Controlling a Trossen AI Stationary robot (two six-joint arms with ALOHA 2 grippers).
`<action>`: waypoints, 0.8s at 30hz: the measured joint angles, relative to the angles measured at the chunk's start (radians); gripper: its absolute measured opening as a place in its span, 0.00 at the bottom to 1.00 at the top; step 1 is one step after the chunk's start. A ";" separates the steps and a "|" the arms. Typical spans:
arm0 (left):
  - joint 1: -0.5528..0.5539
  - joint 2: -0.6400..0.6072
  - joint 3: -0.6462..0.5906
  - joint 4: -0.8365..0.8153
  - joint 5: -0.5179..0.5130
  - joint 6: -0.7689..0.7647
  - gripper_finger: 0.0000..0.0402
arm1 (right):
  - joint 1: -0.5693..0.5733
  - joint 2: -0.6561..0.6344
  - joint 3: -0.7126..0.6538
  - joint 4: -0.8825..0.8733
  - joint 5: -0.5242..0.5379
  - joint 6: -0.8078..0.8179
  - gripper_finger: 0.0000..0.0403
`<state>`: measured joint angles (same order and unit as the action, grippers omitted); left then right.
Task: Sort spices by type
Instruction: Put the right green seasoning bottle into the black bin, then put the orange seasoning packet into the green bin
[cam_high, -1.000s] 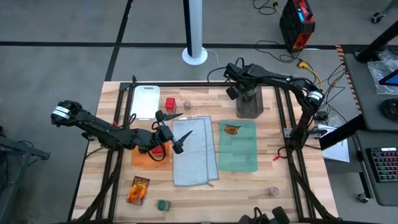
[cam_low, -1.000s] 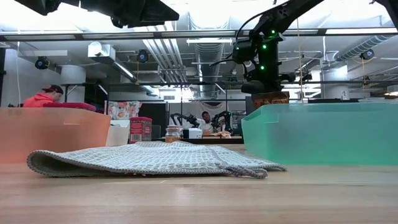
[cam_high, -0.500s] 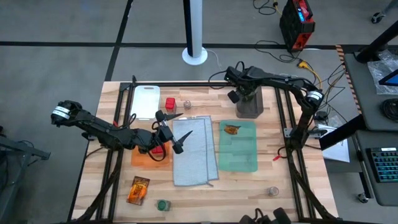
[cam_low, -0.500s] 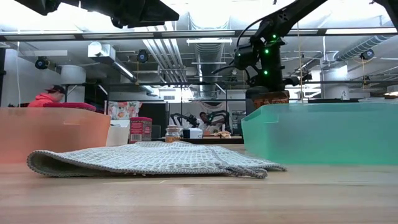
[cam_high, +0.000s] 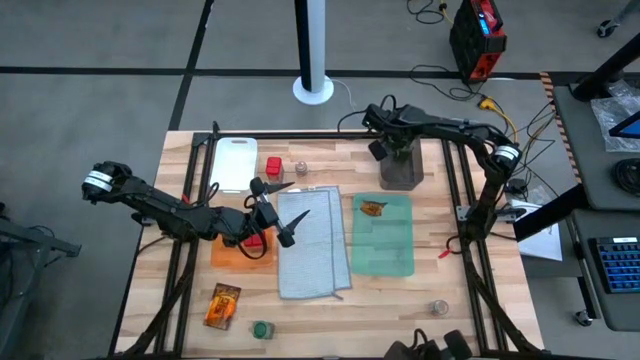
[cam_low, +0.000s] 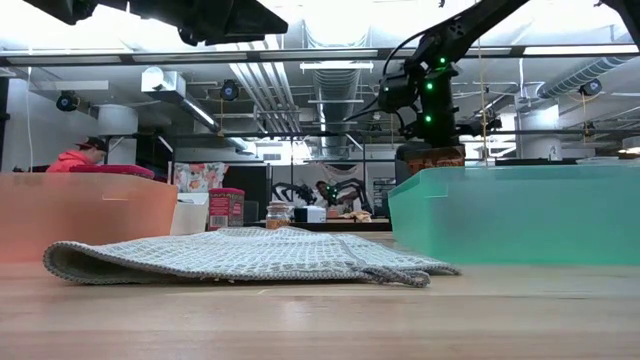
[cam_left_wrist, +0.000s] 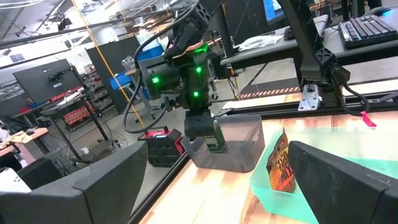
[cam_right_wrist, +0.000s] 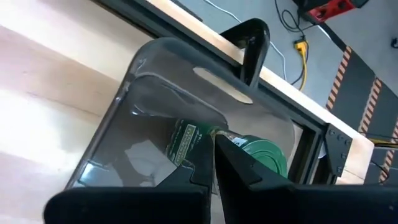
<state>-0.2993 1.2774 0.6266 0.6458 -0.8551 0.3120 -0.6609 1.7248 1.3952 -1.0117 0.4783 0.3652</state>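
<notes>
From above, the right gripper (cam_high: 397, 152) hangs over the bin (cam_high: 401, 170), fingers pressed together and holding nothing. The left gripper (cam_high: 283, 215) waits between the orange tub (cam_high: 228, 254) and the grey cloth (cam_high: 312, 243), fingers spread wide; a red box (cam_high: 254, 240) sits in the orange tub right under that arm. Another red box (cam_high: 274, 166) and a shaker (cam_high: 300, 167) stand left of the bin. One packet (cam_high: 374, 209) lies in the green tub (cam_high: 383, 238) just in front of the bin; the other packet (cam_high: 222, 304), a green jar (cam_high: 260, 329) and a second shaker (cam_high: 438, 308) sit far from the bin, along the worktop's (cam_high: 190, 290) front edge.

Low view: the right gripper (cam_low: 431, 135) is up above the bin.

Left wrist: empty spread fingers (cam_left_wrist: 339, 171), bin (cam_left_wrist: 239, 144) ahead.

Right wrist: a green jar (cam_right_wrist: 231, 152) lies inside the bin (cam_right_wrist: 134, 106), below the closed fingers (cam_right_wrist: 214, 163).

So it looks like that jar has just been dropped off. Next, I'd say, its twin needs fetching from the front edge.
</notes>
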 joint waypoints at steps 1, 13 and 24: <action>0.000 0.000 0.000 -0.002 0.000 -0.002 0.92 | -0.002 0.000 0.000 0.000 0.003 0.001 0.02; -0.009 -0.005 0.000 -0.016 -0.001 -0.016 0.92 | 0.048 -0.087 0.006 0.009 0.024 0.001 0.02; -0.087 -0.046 0.066 -0.320 0.124 -0.322 0.92 | 0.424 -0.387 -0.206 0.238 0.022 0.021 0.02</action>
<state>-0.3858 1.2313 0.6921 0.3253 -0.7310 -0.0098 -0.2370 1.3378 1.1889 -0.7737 0.5007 0.3859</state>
